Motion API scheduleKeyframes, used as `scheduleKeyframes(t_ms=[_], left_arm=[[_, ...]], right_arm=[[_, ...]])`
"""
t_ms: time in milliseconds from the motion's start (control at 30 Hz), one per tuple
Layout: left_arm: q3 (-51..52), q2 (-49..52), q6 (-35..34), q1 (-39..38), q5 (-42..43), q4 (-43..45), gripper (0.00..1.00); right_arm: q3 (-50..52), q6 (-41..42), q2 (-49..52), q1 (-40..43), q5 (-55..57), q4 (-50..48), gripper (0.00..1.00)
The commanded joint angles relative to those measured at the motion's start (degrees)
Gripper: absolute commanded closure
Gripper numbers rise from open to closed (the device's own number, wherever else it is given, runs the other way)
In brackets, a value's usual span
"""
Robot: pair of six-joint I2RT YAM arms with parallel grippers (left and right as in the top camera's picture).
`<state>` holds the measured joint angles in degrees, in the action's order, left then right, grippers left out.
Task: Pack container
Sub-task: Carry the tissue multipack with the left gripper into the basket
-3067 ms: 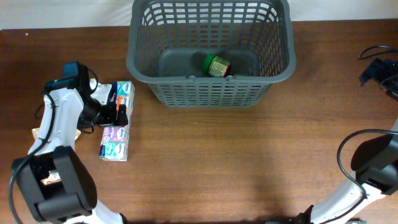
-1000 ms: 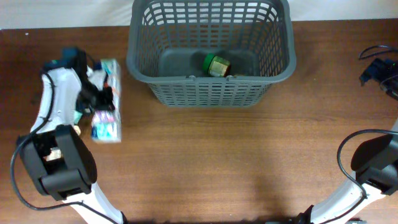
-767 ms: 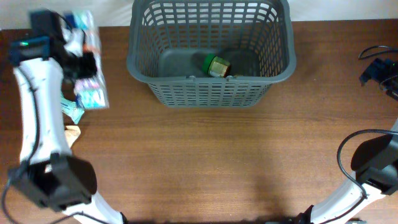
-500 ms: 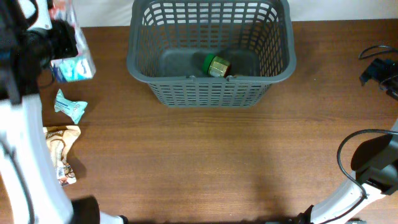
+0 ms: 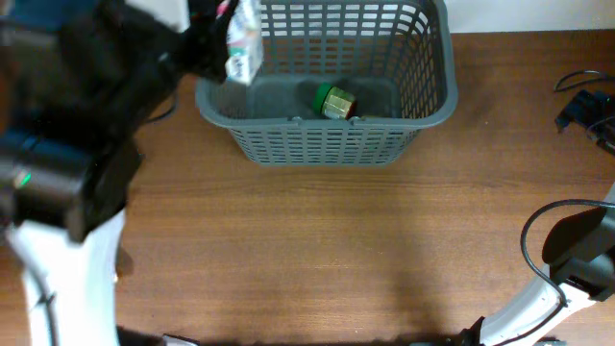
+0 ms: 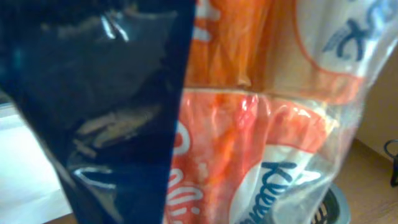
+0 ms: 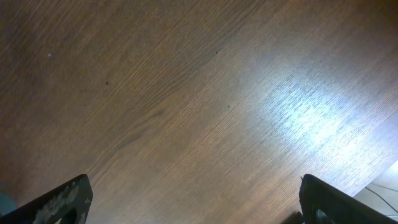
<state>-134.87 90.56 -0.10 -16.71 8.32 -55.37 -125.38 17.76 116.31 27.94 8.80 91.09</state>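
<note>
The container (image 5: pixel 327 130), a large dark grey lattice basket, stands at the table's far middle. A gold jar with a green lid (image 5: pixel 335 100) lies on its floor. My left gripper (image 5: pixel 209 50) is high up, close to the overhead camera, shut on a pack of tissues (image 5: pixel 242 40) that hangs over the basket's left rim. In the left wrist view the pack's wrapper (image 6: pixel 249 118), dark blue, orange and white, fills the frame and hides the fingers; a bit of basket rim (image 6: pixel 336 208) shows at the lower right. My right gripper (image 7: pixel 196 205) is open over bare wood at the far right (image 5: pixel 588 111).
My raised left arm (image 5: pixel 77 144) blocks the overhead view of the table's left side. A black cable (image 5: pixel 577 82) lies at the right edge. The right arm's base (image 5: pixel 577 250) stands at the lower right.
The left arm has lifted the tissue pack off the table's left side and swung it up and to the right, over the basket's left rim. The right arm is still.
</note>
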Motion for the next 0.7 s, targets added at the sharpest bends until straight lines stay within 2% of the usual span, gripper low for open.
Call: scheduleKeyframes(t_ms=[0,233,667], left_arm=[[-0.2,5.5,-3.3,-0.2,-0.4,2.3,0.98],[-0.2,15.0,-5.3,-1.4,7.0,2.2,0.98],[-0.2,28.5,-5.5,-5.3,6.7,-2.1,0.98]], right_arm=[[0.3,0.3,-0.5,0.2,0.9,-0.1,0.01],[0.3,0.3,-0.5,0.2,0.9,0.0,0.01],[0.3,0.3,-0.5,0.2,0.9,0.0,0.01]])
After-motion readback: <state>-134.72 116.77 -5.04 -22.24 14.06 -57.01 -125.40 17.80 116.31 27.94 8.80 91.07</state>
